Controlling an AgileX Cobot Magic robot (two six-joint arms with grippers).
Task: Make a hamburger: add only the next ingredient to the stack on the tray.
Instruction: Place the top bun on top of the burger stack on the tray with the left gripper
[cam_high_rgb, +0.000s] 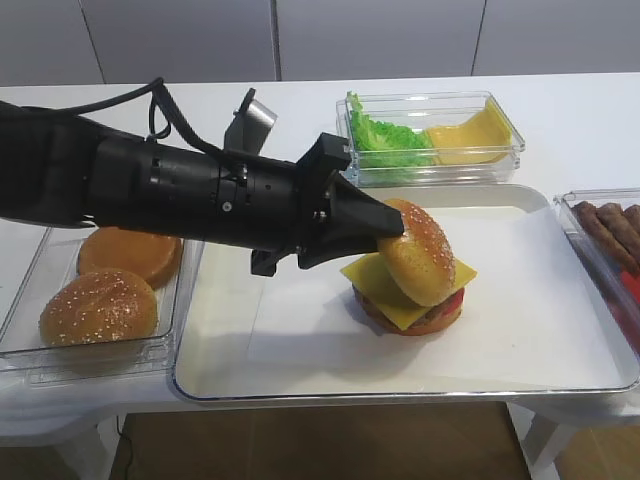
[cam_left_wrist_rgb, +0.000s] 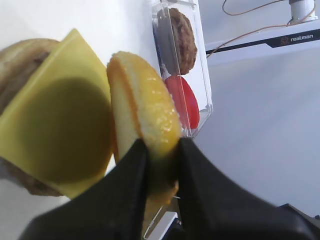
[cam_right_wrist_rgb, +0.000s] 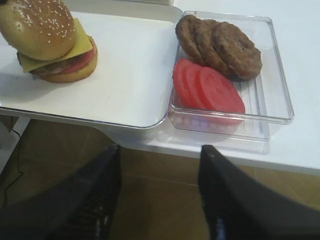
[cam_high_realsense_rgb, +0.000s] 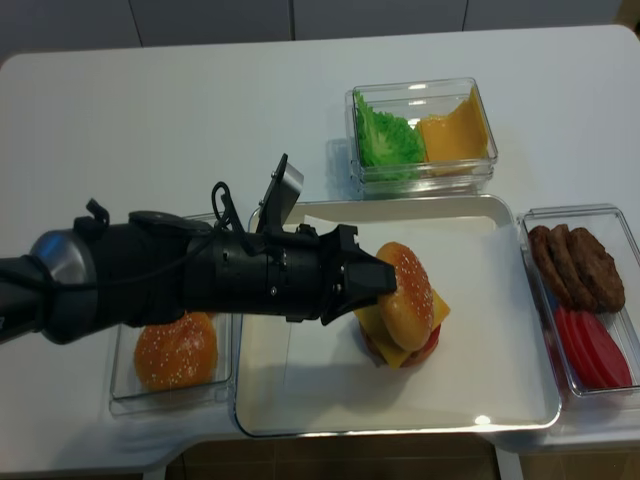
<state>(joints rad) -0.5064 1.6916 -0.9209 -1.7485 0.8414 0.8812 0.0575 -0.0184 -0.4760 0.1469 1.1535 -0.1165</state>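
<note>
In the exterior high view, centre frame, the black left gripper (cam_high_rgb: 392, 238) pinches the sesame-seeded golden-brown bun top (cam_high_rgb: 418, 251), tilted on edge against the square yellow cheese slice (cam_high_rgb: 372, 284) topping the stack on the cream-white rimmed tray (cam_high_rgb: 300, 372).

In the right wrist view, the right gripper (cam_right_wrist_rgb: 159, 192) at bottom centre is spread, holding nothing; the stack sits upper left.

In the left wrist view, black fingers (cam_left_wrist_rgb: 131, 170) clamp the bun's rim at lower centre.

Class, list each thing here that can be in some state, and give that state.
left gripper: shut on the seeded bun top
seeded bun top: tilted, leaning on the cheese
stack: on the tray, uncapped
right gripper: open, empty
patty box: lidless
</note>
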